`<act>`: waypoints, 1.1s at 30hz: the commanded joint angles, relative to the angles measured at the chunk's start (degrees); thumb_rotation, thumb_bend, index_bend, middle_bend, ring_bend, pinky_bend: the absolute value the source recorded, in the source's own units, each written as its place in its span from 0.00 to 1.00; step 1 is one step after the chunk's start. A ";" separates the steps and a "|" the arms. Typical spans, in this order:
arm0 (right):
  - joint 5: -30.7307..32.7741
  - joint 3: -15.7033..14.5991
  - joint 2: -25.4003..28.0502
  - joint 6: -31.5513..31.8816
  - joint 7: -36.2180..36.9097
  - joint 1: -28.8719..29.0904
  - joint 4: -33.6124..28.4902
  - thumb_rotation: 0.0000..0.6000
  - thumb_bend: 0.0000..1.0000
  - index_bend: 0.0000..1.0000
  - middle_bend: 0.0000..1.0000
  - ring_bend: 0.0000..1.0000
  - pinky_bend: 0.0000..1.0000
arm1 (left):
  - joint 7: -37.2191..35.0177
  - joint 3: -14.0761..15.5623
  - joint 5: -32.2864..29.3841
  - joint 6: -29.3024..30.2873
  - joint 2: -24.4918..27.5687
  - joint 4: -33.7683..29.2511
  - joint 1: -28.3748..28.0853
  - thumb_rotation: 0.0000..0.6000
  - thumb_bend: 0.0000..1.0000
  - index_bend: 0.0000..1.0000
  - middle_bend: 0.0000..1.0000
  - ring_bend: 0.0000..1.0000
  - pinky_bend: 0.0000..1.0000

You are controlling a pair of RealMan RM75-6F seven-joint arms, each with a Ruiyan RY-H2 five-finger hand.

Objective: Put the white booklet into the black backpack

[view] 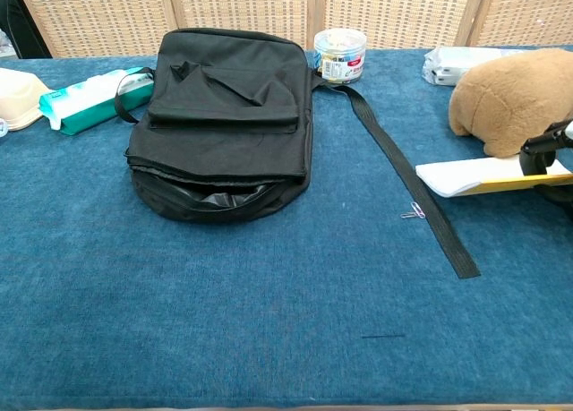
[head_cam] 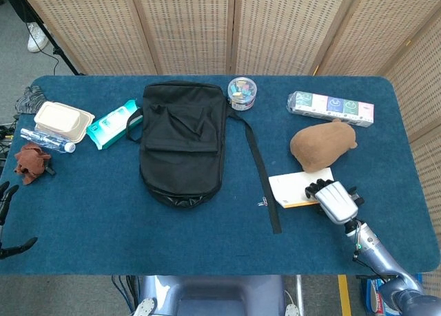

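The white booklet [head_cam: 296, 188] [view: 473, 176], yellow along its lower edge, hangs a little above the table just right of the backpack strap. My right hand [head_cam: 334, 200] [view: 543, 149] grips its right end, fingers over the top. The black backpack [head_cam: 182, 142] [view: 224, 120] lies flat at the table's middle left, its mouth facing the near edge and slightly agape. Its long strap [head_cam: 260, 171] [view: 403, 175] trails toward the booklet. My left hand [head_cam: 7, 219] shows only as dark fingertips at the far left edge of the head view, spread, with nothing in them.
A brown plush toy [head_cam: 322, 144] sits right behind the booklet. A small jar [head_cam: 242, 93], a flat patterned pack [head_cam: 331, 107], a teal wipes packet [head_cam: 114, 123], a beige lunch box [head_cam: 63, 120], a bottle [head_cam: 45, 141] and a brown cloth [head_cam: 31, 161] ring the table [head_cam: 207, 240]. A small clip [view: 413, 213] lies by the strap.
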 commanded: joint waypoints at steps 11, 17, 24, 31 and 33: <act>-1.40 0.68 2.95 7.05 -3.23 2.59 -1.89 1.00 0.48 0.65 0.60 0.50 0.68 | 3.95 -3.34 -2.36 -5.91 -0.52 -0.16 -5.71 1.00 0.00 0.00 0.00 0.00 0.00; -2.18 1.00 5.44 9.79 -5.75 3.76 -5.23 1.00 0.48 0.65 0.61 0.50 0.68 | 3.91 -4.75 -2.78 -13.70 -0.78 0.49 -11.44 1.00 0.00 0.00 0.00 0.00 0.00; -3.57 0.92 8.59 12.53 -8.33 4.73 -9.83 1.00 0.48 0.65 0.61 0.51 0.68 | 3.94 -5.69 -1.46 -21.63 -1.54 1.46 -17.95 1.00 0.00 0.00 0.00 0.00 0.00; -5.56 0.33 11.33 14.81 -10.78 5.33 -13.63 1.00 0.48 0.65 0.61 0.51 0.68 | 4.44 -6.90 1.04 -27.51 -4.07 3.75 -24.49 1.00 0.00 0.00 0.00 0.00 0.04; -5.97 0.25 12.05 15.16 -11.36 5.50 -14.81 1.00 0.48 0.65 0.61 0.51 0.68 | 5.17 -7.29 0.86 -29.08 -5.49 4.49 -26.26 1.00 0.00 0.00 0.00 0.00 0.06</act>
